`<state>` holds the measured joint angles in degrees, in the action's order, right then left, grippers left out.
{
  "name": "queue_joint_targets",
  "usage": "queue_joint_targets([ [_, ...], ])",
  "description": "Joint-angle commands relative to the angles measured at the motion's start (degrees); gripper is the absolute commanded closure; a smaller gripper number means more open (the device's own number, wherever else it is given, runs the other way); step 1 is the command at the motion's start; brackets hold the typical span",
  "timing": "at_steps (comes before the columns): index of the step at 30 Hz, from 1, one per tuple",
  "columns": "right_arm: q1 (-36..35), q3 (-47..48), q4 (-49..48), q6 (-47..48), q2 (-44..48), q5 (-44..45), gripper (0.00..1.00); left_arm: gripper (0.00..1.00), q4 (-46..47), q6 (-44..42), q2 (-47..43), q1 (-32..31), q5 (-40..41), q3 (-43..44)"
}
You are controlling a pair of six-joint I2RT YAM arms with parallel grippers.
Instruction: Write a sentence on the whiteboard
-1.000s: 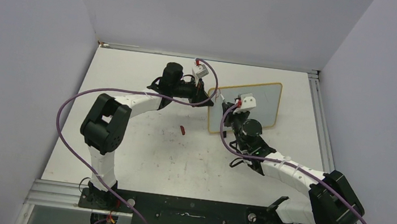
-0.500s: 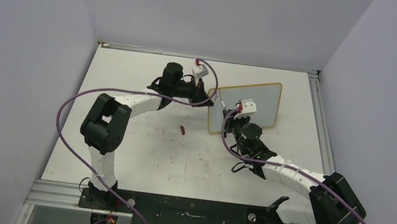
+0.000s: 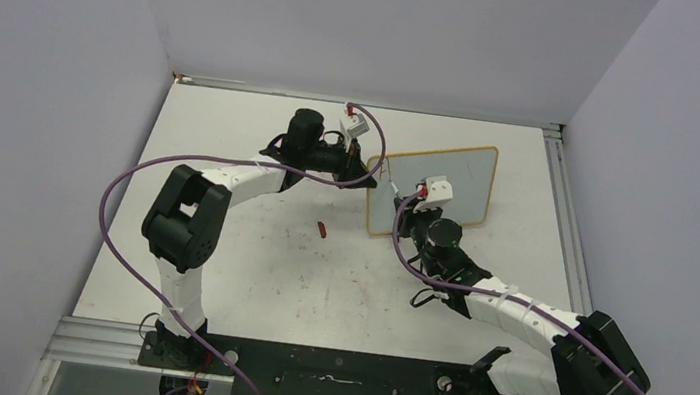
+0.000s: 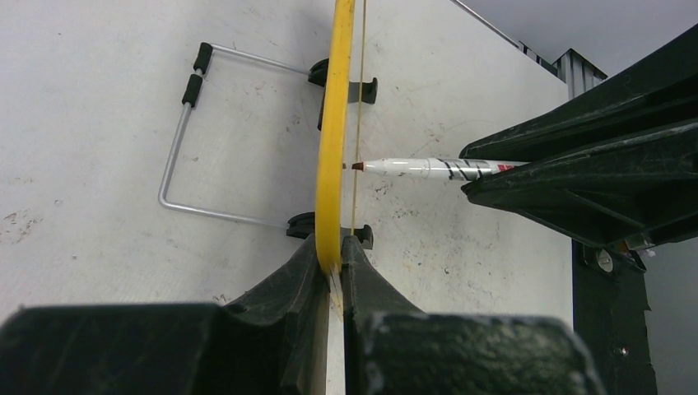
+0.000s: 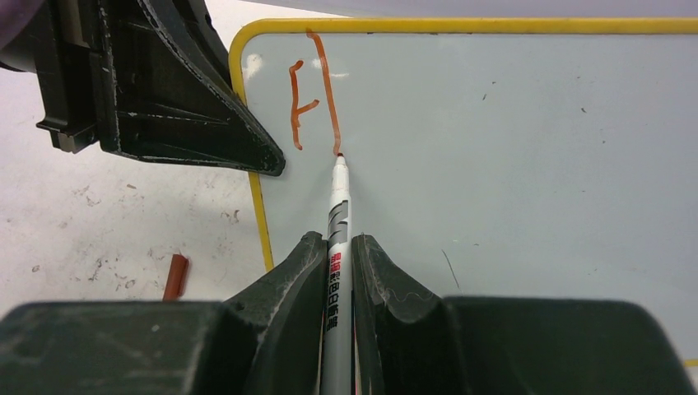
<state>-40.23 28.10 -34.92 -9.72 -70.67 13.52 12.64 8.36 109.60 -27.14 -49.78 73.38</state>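
Observation:
The whiteboard (image 3: 463, 186) stands upright on the table, with a yellow-looking frame (image 4: 333, 123). My left gripper (image 4: 336, 251) is shut on the board's left edge; it also shows in the top view (image 3: 372, 173). My right gripper (image 5: 336, 247) is shut on a white marker (image 5: 338, 214), which also shows in the left wrist view (image 4: 428, 168). The marker's tip touches the board face (image 5: 510, 164). Of the sentence, only a red-orange "H" (image 5: 313, 99) shows at the board's top left. The tip rests at the bottom of the letter's right stroke.
The marker's red cap (image 3: 322, 228) lies on the table left of the board and also shows in the right wrist view (image 5: 174, 276). A wire stand (image 4: 177, 148) props the board from behind. Grey walls enclose the table on three sides.
My right gripper has drawn back a little toward the near edge with the marker, its tip moving down the board. The left arm and the board have not moved.

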Motion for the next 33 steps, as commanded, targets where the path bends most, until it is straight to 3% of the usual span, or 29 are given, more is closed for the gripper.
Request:
queue_joint_targets([
  [1,-0.05,1.87,0.68,-0.30,4.39,-0.39,0.95,1.00,-7.88,-3.38,1.67,-1.08,-3.79,1.17],
  [16,12.16,0.05,-3.05,-4.92,8.48,-15.59,0.95,1.00,-12.56,-6.52,1.67,-1.10,-4.93,3.10],
  [33,13.15,0.27,-6.78,-5.86,3.97,-18.39,0.95,1.00,-14.78,-6.91,2.37,-1.17,-4.34,3.54],
])
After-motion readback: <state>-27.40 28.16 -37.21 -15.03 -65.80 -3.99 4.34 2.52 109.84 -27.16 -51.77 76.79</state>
